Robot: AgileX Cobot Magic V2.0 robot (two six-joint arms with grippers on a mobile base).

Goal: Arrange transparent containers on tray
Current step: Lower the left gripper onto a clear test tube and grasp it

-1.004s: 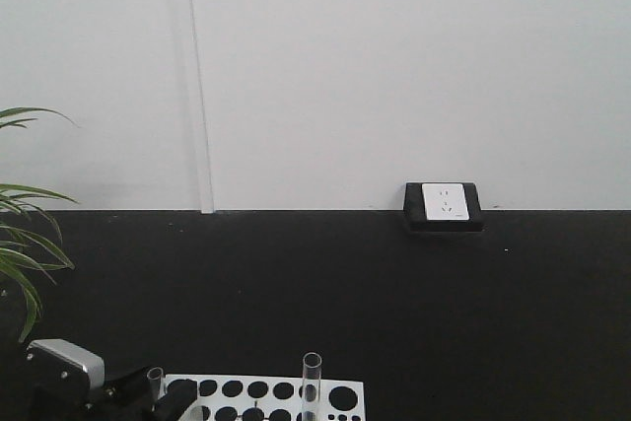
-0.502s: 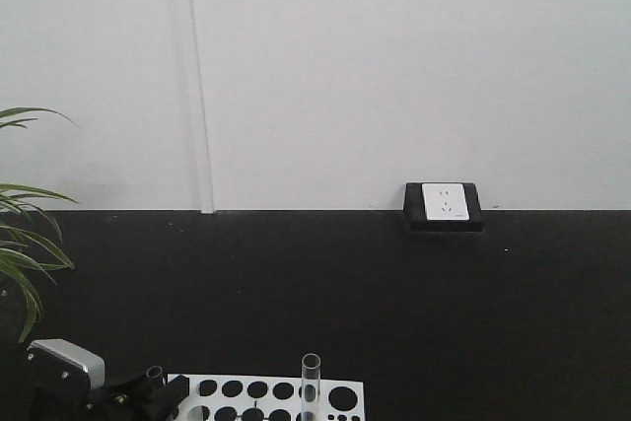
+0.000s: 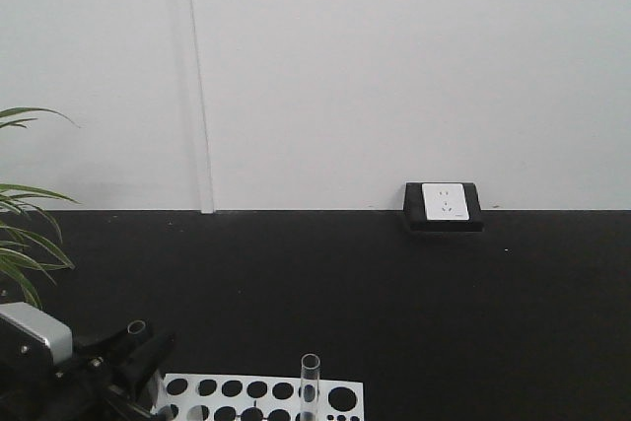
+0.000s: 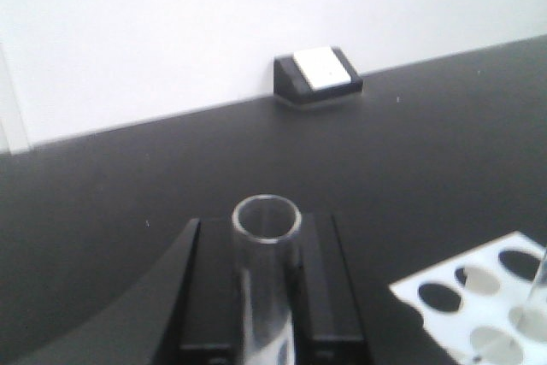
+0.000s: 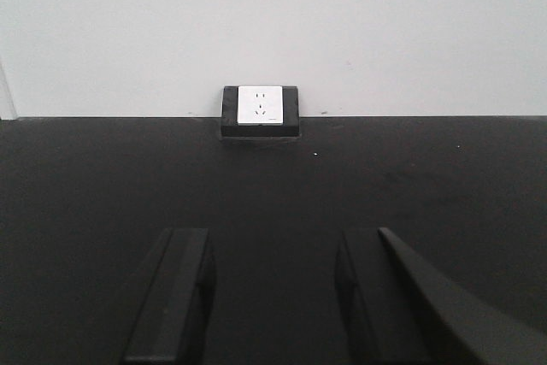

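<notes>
Glass is what the left fingers hold: a clear test tube is pinched between them, and its open rim shows just above them. Compared with a second ago, these fingers have risen almost straight up from the white rack. The tube stood nearly upright at the rack's corner then, and now it leans over. I judge that it is free of its hole and that the carrying step has begun. The yellow tray appears in no view, so I cannot tell how far the tube must travel. A second tube remains upright in the rack, so more work is left.

The front view shows the whole lift and the plant at the left edge, but the grip itself is small and dark there. The left wrist view shows the grip clearly, with both fingers touching the glass. Only the right wrist view shows the right fingers. They are wide apart and hold nothing, with just the black surface and the wall socket ahead.
</notes>
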